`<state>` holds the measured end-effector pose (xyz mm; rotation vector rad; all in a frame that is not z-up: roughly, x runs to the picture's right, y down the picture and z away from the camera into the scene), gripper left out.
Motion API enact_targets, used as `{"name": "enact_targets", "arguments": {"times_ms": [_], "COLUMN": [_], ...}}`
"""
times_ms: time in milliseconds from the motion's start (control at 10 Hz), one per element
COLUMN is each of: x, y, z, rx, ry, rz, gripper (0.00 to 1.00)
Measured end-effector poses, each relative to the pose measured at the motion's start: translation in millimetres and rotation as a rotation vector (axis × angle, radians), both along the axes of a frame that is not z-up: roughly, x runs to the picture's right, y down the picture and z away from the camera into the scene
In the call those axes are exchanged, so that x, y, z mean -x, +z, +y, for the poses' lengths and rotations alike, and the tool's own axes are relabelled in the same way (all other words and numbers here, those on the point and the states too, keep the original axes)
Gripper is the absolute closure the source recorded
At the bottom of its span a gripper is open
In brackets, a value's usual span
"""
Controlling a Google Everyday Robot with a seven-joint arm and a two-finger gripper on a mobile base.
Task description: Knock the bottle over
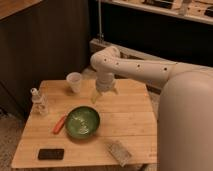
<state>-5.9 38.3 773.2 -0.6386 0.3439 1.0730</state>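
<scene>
- The bottle [39, 101] is seen standing upright near the left edge of the bench [135, 117], with nothing touching it.
- A translucent white cup [74, 82] is set farther back and to the right, apart from the bottle.
- An orange-red stick-shaped item [59, 124] and a green bowl [82, 121] are placed nearer the middle.
- The hand [104, 95] is held over the bench's far side, just right of the cup, pointed down with its fingers spread and nothing gripped.
- A black phone [50, 154] and a speckled packet [119, 151] are laid along the near edge.
</scene>
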Motion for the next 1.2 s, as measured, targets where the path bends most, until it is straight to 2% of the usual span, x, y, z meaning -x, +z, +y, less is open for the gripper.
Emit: {"name": "enact_targets", "arguments": {"times_ms": [1200], "x": [18.3], "y": [-9.2], "z": [-17.8], "rx": [-0.054], "ry": [-0.035], "rz": [-0.056], "gripper": [0.20]}}
